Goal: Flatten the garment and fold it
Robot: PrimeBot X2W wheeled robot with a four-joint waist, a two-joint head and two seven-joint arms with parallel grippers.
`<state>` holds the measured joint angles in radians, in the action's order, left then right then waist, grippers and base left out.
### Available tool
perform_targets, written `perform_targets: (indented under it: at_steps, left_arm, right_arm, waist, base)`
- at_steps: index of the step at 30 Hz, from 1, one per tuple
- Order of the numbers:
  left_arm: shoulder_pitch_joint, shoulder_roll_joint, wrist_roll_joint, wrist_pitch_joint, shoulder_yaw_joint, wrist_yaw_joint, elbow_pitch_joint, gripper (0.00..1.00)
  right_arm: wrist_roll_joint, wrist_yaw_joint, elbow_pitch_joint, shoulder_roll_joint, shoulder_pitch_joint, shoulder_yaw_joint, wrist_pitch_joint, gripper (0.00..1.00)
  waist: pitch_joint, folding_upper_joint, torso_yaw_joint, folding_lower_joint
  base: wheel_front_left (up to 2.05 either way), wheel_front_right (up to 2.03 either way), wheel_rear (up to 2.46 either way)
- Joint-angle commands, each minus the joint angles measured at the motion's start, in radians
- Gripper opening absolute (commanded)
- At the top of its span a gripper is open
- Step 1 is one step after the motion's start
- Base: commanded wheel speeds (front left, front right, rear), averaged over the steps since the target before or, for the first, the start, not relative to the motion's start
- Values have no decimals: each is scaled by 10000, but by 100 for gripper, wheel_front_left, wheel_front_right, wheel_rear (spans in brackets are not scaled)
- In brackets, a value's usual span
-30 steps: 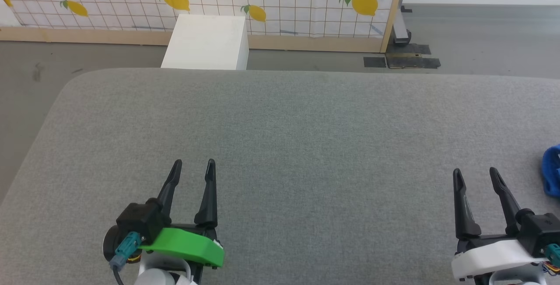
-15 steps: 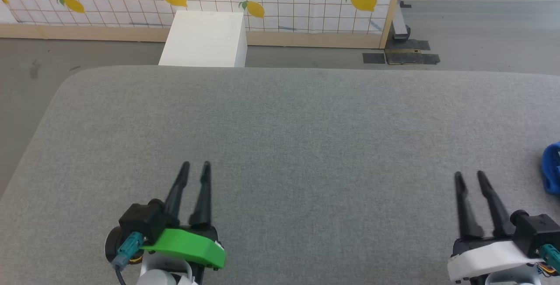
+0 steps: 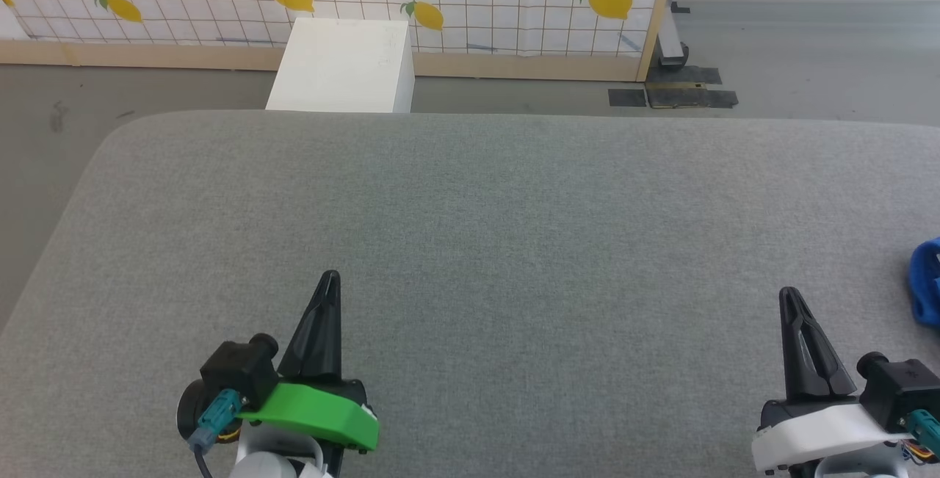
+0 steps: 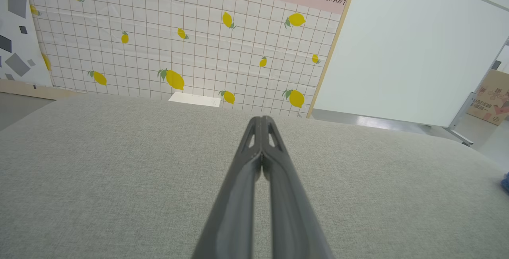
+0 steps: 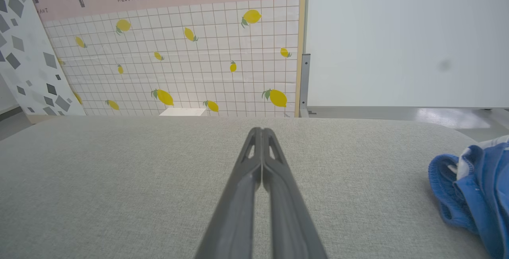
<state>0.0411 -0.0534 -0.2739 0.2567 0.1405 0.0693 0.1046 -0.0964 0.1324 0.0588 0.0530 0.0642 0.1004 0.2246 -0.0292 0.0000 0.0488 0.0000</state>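
My left end effector (image 3: 330, 277) and right end effector (image 3: 789, 294) are both pressed together, empty, above the grey worktop (image 3: 514, 243); the bunched garment (image 3: 927, 287) lies near my right one, further rightward, well apart from my left.

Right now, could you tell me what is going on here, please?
The robot faces a grey surface with its left fingers and right fingers both shut on nothing, near the close edge. The garment lies bunched at the surface's right side, to the right of the right fingers, untouched. Nothing is flattened or folded yet.
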Motion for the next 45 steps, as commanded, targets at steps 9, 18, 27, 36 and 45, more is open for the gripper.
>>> perform_targets:
  at_steps: [9,18,27,36,45]
  left_arm:
    - [-29,2,192,-180,-100,-49,-73,0]
    - [-58,4,388,-364,-201,-98,-148,0]
    - [-88,7,585,-548,-301,-148,-223,0]
    - [-117,9,780,-731,-401,-197,-298,0]
    - [-152,12,1015,-951,-522,-257,-388,0]
  right_arm:
    - [67,-1,-41,-2,-45,-70,-157,0]
    - [137,-2,-83,-4,-91,-142,-318,0]
    - [206,-4,-125,-6,-137,-214,-480,0]
    - [274,-5,-167,-8,-183,-286,-640,0]
    - [357,-6,-218,-10,-238,-372,-832,0]
  waist:
    - [21,0,-34,0]
    - [41,0,-69,0]
    - [62,0,-104,0]
    - [83,0,-139,0]
    - [108,0,-181,0]
  base:
    - [0,0,0]
    - [0,0,0]
    - [0,0,0]
    - [0,0,0]
    - [0,0,0]
